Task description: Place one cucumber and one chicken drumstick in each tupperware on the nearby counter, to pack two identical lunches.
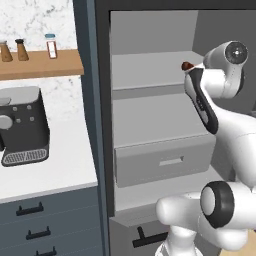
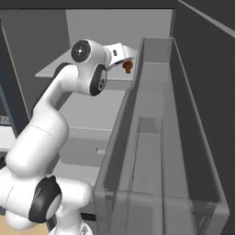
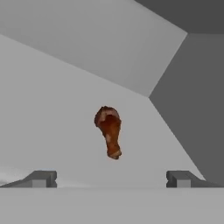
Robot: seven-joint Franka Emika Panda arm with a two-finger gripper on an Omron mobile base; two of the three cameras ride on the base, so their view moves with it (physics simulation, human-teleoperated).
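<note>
Chicken drumstick (image 3: pixel 109 131) is lying on a pale grey fridge shelf (image 3: pixel 52 122), fat end pointing away from the hand camera and the narrow bone end toward it. In the hand view it sits about centred between the two fingers (image 3: pixel 41 179), a bit beyond their tips, not touching either one. Fingers are spread wide apart with nothing in them.

From the left base view you can just catch the drumstick as a small reddish-brown blob (image 1: pixel 187 65) on the upper shelf, right by the arm's wrist. In the right base view it pokes out (image 2: pixel 127 67) just past the white hand, at the edge of the open fridge door (image 2: pixel 156 151), which runs along the right side as a tall grey bin-like wall. The arm (image 2: pixel 50 114) reaches up and into the fridge at that upper shelf level. Below that shelf there's another shelf and then a grey drawer (image 1: pixel 165 162) with a slot handle.

Off to the left in the left base view is the white bench (image 1: pixel 55 165) over blue-grey cabinet drawers (image 1: pixel 47 225), with a dark coffee machine (image 1: pixel 22 125) sitting on it. Above that, a wooden wall shelf (image 1: pixel 40 65) carries three small bottles or shakers (image 1: pixel 21 50).
</note>
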